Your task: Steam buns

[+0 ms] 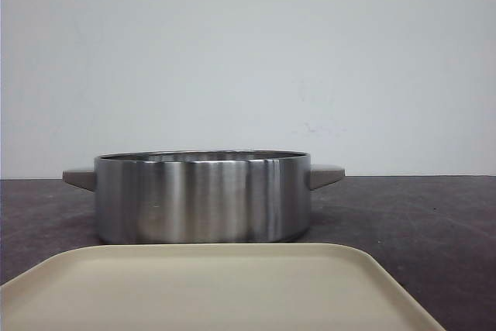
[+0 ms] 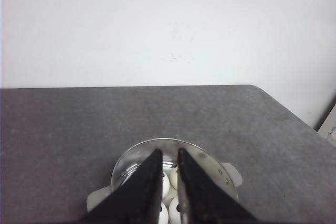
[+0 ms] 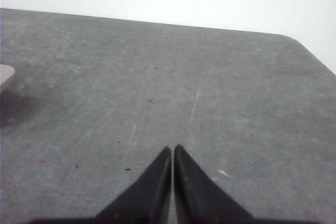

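Observation:
The buns (image 2: 166, 184) lie inside a steel pot (image 2: 212, 162); in the left wrist view I see white rounded parts of several of them, with black marks, through the gap between my fingers. My left gripper (image 2: 168, 153) hangs above the pot's mouth, its jaws a narrow way apart with nothing between them. In the front view the pot (image 1: 201, 195) stands mid-table and its wall hides the buns. My right gripper (image 3: 172, 149) is shut and empty over bare table, away from the pot. Neither gripper shows in the front view.
A beige tray (image 1: 217, 284) with nothing on it lies in front of the pot, near the table's front edge. The pot has pale handles (image 1: 325, 176) on both sides. A beige corner (image 3: 4, 74) shows at the rim of the right wrist view.

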Robot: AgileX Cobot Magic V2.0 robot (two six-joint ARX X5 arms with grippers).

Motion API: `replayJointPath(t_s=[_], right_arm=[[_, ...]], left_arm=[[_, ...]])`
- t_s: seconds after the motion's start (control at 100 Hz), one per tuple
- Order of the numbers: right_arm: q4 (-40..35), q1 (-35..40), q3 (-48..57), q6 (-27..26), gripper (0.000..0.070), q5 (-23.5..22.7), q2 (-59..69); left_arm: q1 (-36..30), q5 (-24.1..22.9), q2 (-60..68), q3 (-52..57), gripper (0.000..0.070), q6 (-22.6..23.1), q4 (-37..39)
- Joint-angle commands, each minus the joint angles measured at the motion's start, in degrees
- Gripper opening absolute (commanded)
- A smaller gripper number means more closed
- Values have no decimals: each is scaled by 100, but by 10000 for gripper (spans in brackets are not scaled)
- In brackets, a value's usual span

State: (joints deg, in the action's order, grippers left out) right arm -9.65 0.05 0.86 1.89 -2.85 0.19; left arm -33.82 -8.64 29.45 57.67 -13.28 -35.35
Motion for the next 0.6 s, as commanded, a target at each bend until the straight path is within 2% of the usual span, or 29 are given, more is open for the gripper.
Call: replayJointPath(t_s=[0.0,0.52,0.59], right_arm=[[70,20,-15,4,7,0,2],[63,20,-15,4,7,0,2],[63,20,-13,4,7,0,2]], left_arm=[[-33,9,7,98,3,-31,63],[-33,9,9,98,3,-28,63],[-31,4,9,98,3,190,59]])
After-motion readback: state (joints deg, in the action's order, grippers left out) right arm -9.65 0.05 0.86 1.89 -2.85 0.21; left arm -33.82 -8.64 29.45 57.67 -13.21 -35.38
